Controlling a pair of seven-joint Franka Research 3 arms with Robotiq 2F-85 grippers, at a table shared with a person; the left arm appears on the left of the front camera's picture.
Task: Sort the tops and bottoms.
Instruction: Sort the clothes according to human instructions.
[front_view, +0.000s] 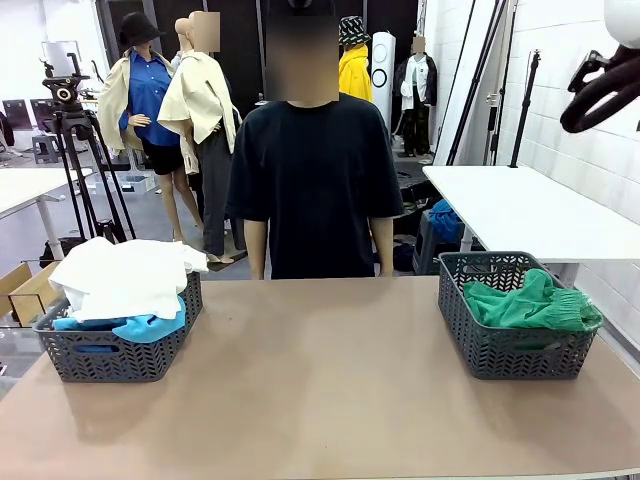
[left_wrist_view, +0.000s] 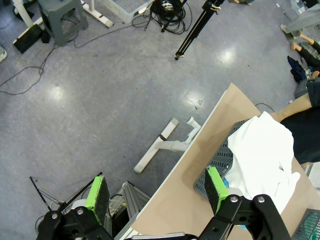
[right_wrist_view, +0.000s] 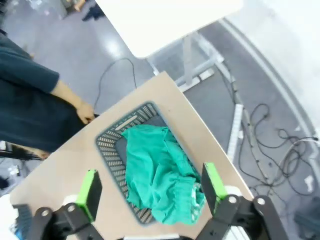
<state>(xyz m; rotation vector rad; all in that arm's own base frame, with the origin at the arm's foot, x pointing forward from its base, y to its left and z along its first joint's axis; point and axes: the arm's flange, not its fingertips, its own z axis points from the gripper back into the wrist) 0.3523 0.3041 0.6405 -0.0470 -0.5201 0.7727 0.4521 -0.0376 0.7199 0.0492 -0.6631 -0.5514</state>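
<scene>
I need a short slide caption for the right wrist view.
Open right tool above a grey basket holding green shorts.

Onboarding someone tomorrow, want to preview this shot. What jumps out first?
Two grey baskets at opposite ends of the tan table: the one on the robot's left is heaped with a white shirt over bright blue fabric, the one on the right holds green shorts. A person in a dark T-shirt stands at the far edge. The right tool, open, looks down on the shorts.
</scene>
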